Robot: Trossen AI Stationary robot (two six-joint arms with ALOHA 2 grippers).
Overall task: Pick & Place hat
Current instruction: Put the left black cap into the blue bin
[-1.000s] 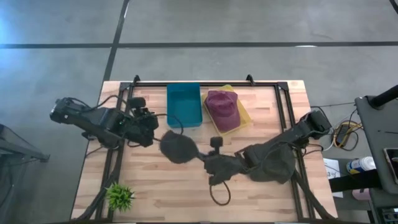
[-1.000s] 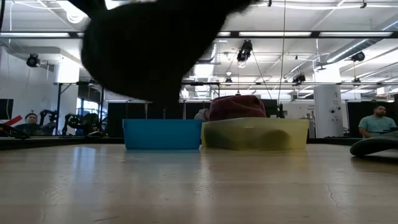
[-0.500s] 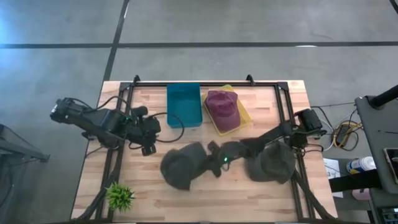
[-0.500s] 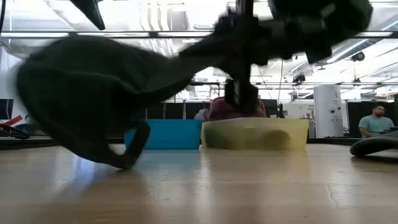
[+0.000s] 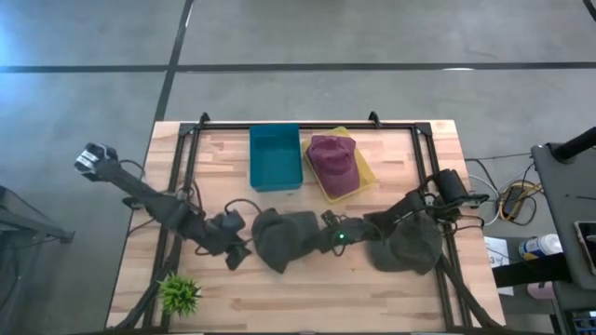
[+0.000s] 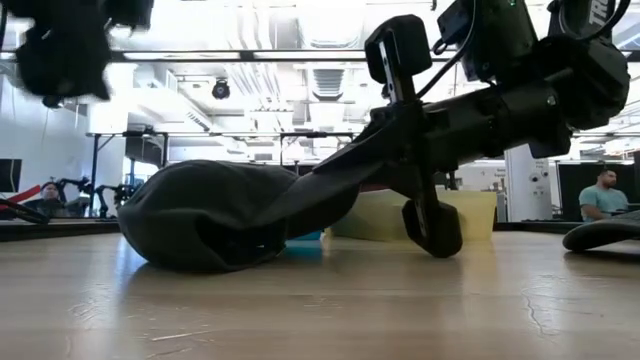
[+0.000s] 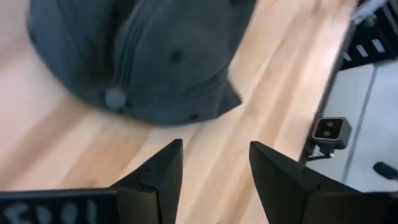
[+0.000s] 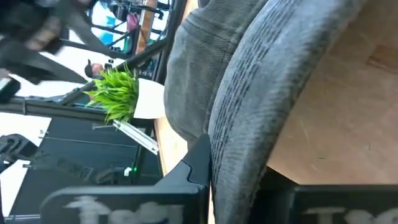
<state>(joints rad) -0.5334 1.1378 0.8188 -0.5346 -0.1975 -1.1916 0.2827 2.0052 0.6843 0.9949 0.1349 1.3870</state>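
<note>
Wooden table holds three hats: two grey, one maroon.

Grey hat fills the frame, its brim clamped between the right gripper's dark fingers; wood table beneath; green plant beyond the edge.

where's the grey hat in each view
high view: grey hat at table centre, below the blue bin.
low view: left of centre, resting on the table, brim pinched by the right claw.
left wrist view: upper part, beyond the open left claw.
right wrist view: fills the middle.
Shared landmark: the right claw gripping its brim.
</note>
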